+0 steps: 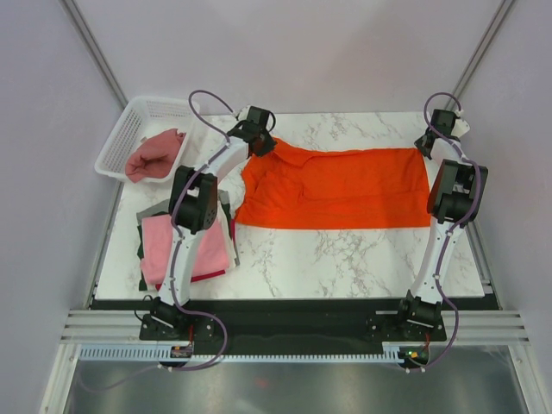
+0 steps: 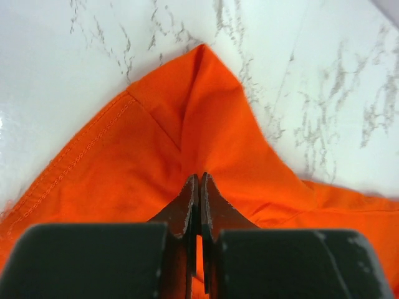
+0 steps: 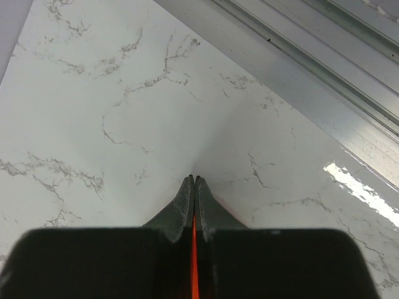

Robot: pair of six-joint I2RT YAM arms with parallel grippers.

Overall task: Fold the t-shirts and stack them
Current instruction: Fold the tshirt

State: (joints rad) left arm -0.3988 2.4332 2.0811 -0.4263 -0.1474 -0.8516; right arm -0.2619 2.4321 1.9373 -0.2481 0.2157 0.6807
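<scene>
Top view first: the orange t-shirt lies spread across the upper middle of the counter. The left hand is at its upper-left corner and the right hand at its upper-right corner. Both arms reach up from the bottom of the frame, elbows bent, wrists tipped down onto the far edge. A pink t-shirt sits folded on the pile at lower left, and a dusty rose t-shirt is in the basket at upper left.

Left wrist view: the hand is clenched on a pinch of orange cloth, which tents up toward top centre.

Right wrist view: the fingers are pressed together with a thin orange sliver caught between them, so it's grasping the shirt too. Bare marble fills most of the rest of the frame, with a metal rail across the upper right.

Looks like the far edge gets folded toward the near one. I'd lift both corners together at the same height, hold the cloth taut between them, and line up the hems before letting go.
</scene>
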